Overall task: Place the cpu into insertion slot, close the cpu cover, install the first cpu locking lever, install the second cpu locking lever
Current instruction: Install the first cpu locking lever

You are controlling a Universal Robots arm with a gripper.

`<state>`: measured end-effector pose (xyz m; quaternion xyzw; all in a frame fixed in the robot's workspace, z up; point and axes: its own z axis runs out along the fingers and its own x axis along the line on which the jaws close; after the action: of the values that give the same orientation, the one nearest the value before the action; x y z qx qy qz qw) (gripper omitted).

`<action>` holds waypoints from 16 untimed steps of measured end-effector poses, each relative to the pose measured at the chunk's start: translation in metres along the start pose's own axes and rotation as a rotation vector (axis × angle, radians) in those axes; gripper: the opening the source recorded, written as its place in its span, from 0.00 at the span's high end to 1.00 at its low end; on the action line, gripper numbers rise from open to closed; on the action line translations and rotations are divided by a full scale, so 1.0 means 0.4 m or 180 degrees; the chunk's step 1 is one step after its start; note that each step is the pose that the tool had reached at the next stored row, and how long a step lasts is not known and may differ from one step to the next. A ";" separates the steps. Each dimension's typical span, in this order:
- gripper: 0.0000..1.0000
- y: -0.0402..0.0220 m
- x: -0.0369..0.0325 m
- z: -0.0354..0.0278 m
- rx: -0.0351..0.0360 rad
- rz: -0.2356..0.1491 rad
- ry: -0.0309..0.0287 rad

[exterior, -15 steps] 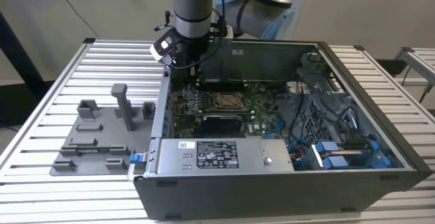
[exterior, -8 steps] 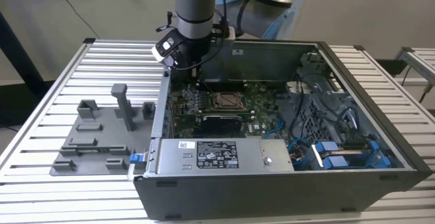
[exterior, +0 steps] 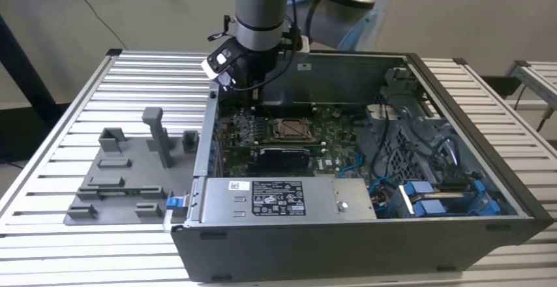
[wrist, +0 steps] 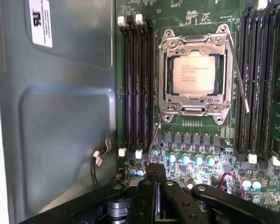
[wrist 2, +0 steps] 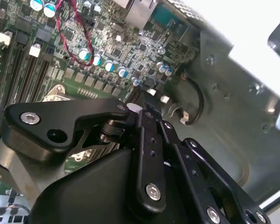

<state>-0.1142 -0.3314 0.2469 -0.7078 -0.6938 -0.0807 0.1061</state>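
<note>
Gripper (wrist: 155, 170) looks squeezed together, and the closer lever (wrist: 154, 138) runs its free end right up to the tip. Can't tell if it's actually pinched or just touching. Progress-wise, the cpu (wrist: 193, 73) is already sitting in the insertion slot (wrist: 170, 41) and the cpu cover (wrist: 167, 77) is down over it, so I'd call two steps done. Both levers look unlatched to me, with the other lever (wrist: 238, 77) standing off the far side. In the exterior view the slot sits at roughly 4 o'clock from the gripper, close by.
</note>
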 end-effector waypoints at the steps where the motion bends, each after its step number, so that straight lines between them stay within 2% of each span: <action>1: 0.89 0.006 -0.001 -0.001 0.0010 0.0003 0.0002; 6: 0.89 0.036 -0.003 -0.005 0.0051 0.0013 0.0015; 16: 0.89 0.102 -0.005 -0.010 0.0112 0.0027 0.0060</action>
<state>-0.0732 -0.3349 0.2486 -0.7080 -0.6910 -0.0746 0.1253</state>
